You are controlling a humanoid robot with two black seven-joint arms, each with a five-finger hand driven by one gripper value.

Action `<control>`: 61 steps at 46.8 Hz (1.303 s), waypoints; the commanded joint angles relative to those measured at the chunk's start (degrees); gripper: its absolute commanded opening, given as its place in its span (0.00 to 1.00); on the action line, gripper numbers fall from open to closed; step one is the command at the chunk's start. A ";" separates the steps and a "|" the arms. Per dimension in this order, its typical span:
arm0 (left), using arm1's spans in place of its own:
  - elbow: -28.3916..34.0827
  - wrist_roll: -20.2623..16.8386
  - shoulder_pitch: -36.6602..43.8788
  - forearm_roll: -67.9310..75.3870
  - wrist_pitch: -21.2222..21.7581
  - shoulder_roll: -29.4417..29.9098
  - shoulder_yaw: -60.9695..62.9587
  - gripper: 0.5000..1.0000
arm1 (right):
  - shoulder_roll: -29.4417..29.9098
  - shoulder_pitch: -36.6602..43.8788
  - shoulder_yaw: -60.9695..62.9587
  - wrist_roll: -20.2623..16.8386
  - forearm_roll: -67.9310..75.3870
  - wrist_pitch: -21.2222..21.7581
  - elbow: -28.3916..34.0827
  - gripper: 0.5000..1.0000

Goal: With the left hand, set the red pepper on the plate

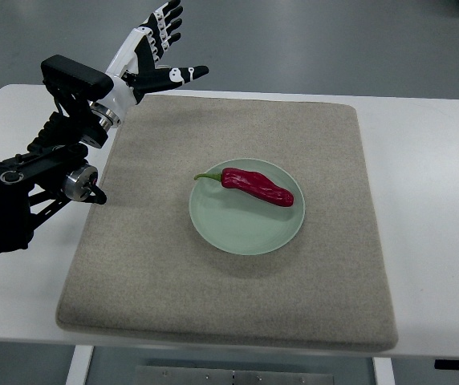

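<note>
Red pepper [257, 186] lies on the plate [241, 233].
Pale green plate sits mid-mat [173, 273] on the white tabletop [430, 208]; left hand [153, 48], fingers spread and empty, hovers well apart at the mat's far-left corner.

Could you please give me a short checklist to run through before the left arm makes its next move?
1. Red pepper lies on the plate: ok, though its stem tip reaches the rim.
2. Left robot hand empty, fingers spread: ok.
3. Left robot hand clear of the plate, raised near the mat's far left corner: ok.
4. Plate sits fully on the mat: ok.
5. Right arm position: cannot tell, it is out of view.
</note>
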 commanded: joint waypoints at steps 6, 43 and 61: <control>0.77 0.00 3.29 -7.19 -0.04 -0.12 -3.72 0.98 | 0.00 0.00 0.00 0.00 -0.01 0.00 0.00 0.86; 9.81 0.00 7.43 -20.99 0.49 -5.04 -13.66 0.99 | 0.00 0.00 0.00 0.00 -0.01 0.00 0.00 0.86; 17.91 0.00 7.43 -31.80 -8.56 -10.05 -17.17 0.99 | 0.00 0.00 0.00 0.00 -0.01 0.00 0.00 0.86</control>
